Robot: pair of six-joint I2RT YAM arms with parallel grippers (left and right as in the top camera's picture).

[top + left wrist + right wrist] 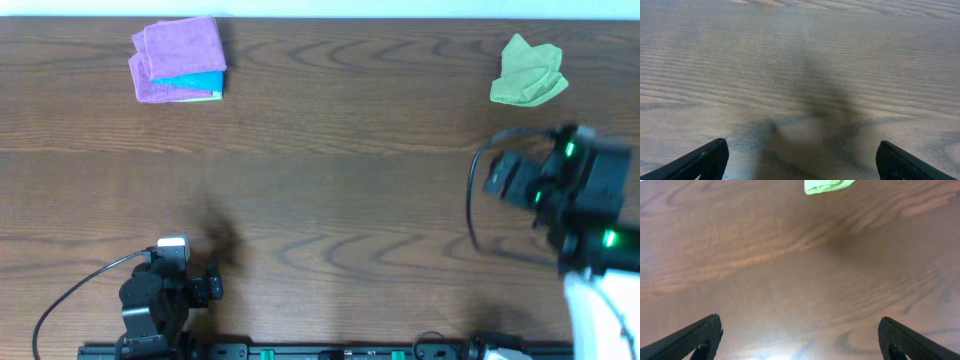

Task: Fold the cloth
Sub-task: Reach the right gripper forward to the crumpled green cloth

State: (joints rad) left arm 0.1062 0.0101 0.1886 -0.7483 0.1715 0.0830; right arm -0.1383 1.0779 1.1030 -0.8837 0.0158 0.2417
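Seemingly crumpled cloth [527, 72], far right.

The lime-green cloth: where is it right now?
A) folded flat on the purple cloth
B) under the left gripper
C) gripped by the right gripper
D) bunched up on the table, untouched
D: the lime-green cloth lies crumpled on the bare table, apart from the right gripper, whose jaws stand open and empty with the cloth well ahead of them.
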